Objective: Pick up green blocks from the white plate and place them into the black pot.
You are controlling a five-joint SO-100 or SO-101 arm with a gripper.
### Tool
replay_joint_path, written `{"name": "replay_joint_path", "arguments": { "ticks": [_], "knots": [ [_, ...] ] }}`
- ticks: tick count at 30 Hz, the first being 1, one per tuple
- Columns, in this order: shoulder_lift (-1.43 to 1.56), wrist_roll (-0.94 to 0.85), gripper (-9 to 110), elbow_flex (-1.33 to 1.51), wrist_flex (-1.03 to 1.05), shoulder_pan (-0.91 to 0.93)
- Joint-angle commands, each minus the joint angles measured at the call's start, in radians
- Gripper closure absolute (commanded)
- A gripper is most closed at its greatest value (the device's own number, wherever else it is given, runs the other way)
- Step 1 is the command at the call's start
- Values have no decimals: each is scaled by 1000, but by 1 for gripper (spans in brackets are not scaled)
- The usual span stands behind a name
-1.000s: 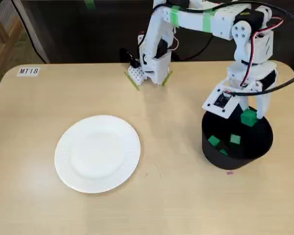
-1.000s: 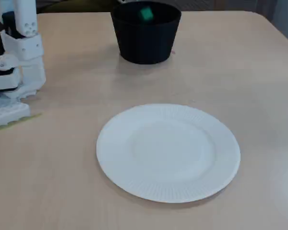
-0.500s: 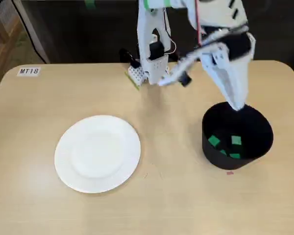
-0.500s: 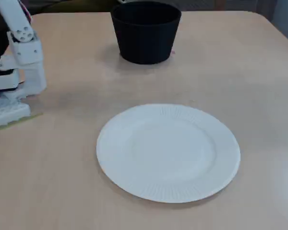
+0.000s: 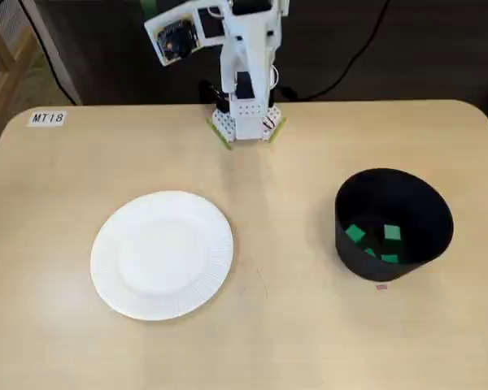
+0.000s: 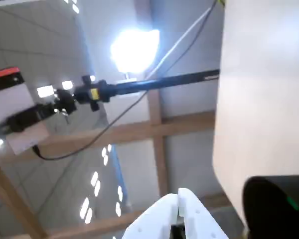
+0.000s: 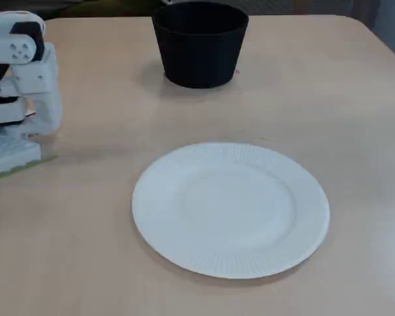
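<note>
The white plate (image 5: pixel 162 254) lies on the table's left half with nothing on it; a fixed view from the side shows the same bare plate (image 7: pixel 230 209). At the right stands the black pot (image 5: pixel 394 223) with several green blocks (image 5: pixel 355 234) on its bottom. The arm (image 5: pixel 246 49) is folded back over its base at the table's far edge, well away from plate and pot. In the wrist view the gripper (image 6: pixel 179 201) points up at the ceiling, its white fingertips together with nothing between them. The pot (image 6: pixel 276 209) shows dark at that view's lower right.
The arm's base (image 5: pixel 244 122) is fixed at the far table edge; it also appears at the left (image 7: pixel 16 79). A label reading MT18 (image 5: pixel 47 118) is stuck at the far left corner. A small pink mark (image 5: pixel 381 286) lies in front of the pot.
One second ago the gripper held a green block over the pot. The block has dropped in, and the arm has swung up and back to fold over its base.
</note>
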Motion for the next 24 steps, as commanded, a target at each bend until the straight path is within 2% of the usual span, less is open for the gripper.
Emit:
{"name": "replay_joint_path", "arguments": {
  "ticks": [1,13,24],
  "knots": [
    [120,-43,104,238,-14,-29],
    [120,-133,104,612,-49,49],
    [120,-133,104,629,-78,46]
  ]
}}
